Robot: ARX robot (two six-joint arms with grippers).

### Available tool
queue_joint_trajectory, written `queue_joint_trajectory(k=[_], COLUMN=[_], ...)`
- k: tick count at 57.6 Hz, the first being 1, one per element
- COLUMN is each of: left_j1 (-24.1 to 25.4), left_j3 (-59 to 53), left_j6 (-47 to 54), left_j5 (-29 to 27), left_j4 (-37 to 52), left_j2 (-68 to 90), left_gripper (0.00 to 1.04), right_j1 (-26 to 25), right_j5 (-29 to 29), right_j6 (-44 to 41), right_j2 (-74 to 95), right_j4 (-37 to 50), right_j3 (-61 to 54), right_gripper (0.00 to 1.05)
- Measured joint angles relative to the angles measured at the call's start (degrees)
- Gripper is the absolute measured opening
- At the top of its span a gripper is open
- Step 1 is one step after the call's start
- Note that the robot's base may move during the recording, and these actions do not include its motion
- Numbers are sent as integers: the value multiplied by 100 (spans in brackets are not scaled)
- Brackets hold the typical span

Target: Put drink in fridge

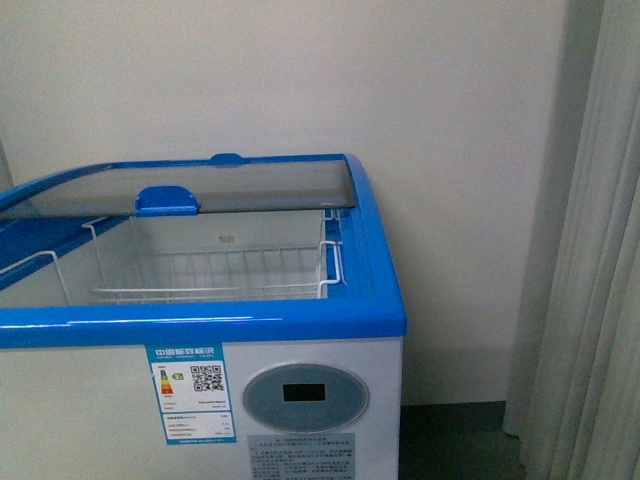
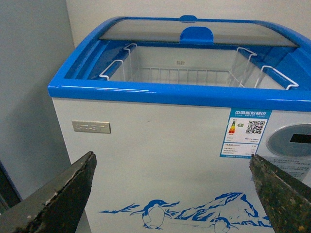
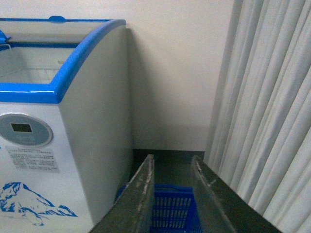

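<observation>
Nearest the lens in the left wrist view, the left claw (image 2: 172, 194) stands released, its two dark fingers (image 2: 58, 199) spread to the lower corners of the frame with nothing between them. In the right wrist view the right claw (image 3: 171, 194) fills the lower middle of the frame, its fingers (image 3: 138, 199) drawn close but with a gap left between them, and nothing gripped. Through that gap, at the bottom edge, shows a blue lattice basket (image 3: 170, 213) on the floor.

The drink is in none of the three views, so neither claw has it. If it lies in the basket, the first risk is a blind grasp: the right claw could close on the lattice or knock the bottle over.

Beyond the claws stands the fridge (image 1: 100, 410), its white front filling the lower left of the front view, with the energy label (image 1: 186, 390) and oval display (image 1: 305, 395) below the blue rim. The glass lid (image 1: 250, 185) sits pushed toward the back, in the upper middle of the frame, leaving the opening over the white wire basket (image 1: 210, 270) uncovered.

The further hazards are here, I judge: a carried bottle could catch on the raised blue rim, strike the lid's handle (image 1: 167, 200), or be dropped from too high and bounce off the wire. The curtain (image 3: 272, 97) at the right of the frame hangs near the right arm's path and could snag.
</observation>
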Motion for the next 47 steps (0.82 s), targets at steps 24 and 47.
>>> queue_joint_trajectory(k=[24,47], left_j1=[0,0], left_j3=[0,0], left_j6=[0,0], left_j5=[0,0], left_j4=[0,0], left_j2=[0,0], left_gripper=[97,97], right_j1=[0,0], right_j5=[0,0], right_j6=[4,4], right_j2=[0,0], right_j4=[0,0], right_j3=[0,0], right_gripper=[97,97])
